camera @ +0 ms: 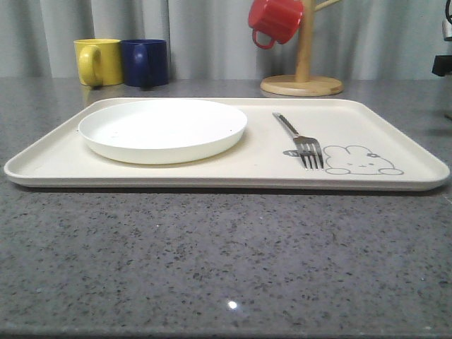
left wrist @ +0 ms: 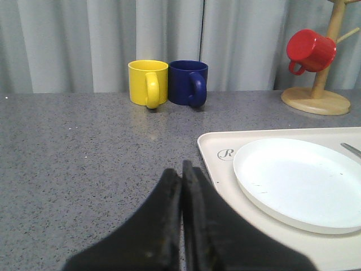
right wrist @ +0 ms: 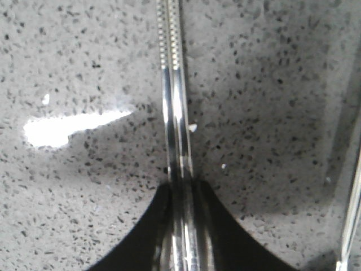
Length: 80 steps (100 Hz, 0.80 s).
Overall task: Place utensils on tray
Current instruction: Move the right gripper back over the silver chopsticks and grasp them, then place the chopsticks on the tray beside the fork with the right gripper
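While clamped on the pair of flat shiny metal chopsticks (right wrist: 175,113) above the speckled grey stone table (right wrist: 73,186), held them lengthwise between its black fingers: the right pincer (right wrist: 181,195). Pressed together and holding nothing, near the tray's left rim: the left pincer (left wrist: 181,172). Lay on the large cream rectangular tray (camera: 254,166): round shallow white plate (camera: 162,128) toward its left, slim silver metal fork (camera: 300,140) beside the grey rabbit drawing (camera: 361,160).
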Each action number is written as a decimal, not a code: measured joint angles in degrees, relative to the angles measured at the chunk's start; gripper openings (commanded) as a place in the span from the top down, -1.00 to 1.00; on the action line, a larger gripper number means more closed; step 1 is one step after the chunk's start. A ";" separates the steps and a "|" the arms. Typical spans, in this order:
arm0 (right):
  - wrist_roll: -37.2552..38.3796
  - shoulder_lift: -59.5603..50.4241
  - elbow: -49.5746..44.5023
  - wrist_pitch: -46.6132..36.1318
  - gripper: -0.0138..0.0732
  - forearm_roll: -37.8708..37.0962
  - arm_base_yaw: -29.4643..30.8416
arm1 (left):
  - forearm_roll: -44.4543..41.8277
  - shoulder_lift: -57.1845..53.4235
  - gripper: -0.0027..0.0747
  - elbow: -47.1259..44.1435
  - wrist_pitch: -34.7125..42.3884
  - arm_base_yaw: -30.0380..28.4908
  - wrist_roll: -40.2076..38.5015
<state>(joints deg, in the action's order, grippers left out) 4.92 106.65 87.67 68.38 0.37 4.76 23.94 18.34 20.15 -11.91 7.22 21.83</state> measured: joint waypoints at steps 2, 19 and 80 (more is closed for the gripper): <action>0.00 0.00 0.00 0.00 0.74 0.00 0.00 | 0.00 0.00 0.98 0.00 0.00 0.00 0.00; 0.00 -1.25 -0.12 0.60 0.74 1.02 0.00 | 0.00 0.00 0.98 0.00 0.00 0.00 0.00; 11.23 -10.91 -0.21 -4.07 0.74 4.55 -17.76 | 0.00 0.00 0.98 0.00 0.00 0.00 0.00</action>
<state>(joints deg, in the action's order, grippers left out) 16.15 95.74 87.46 64.31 4.92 -13.01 23.94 18.34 20.15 -11.91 7.22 21.83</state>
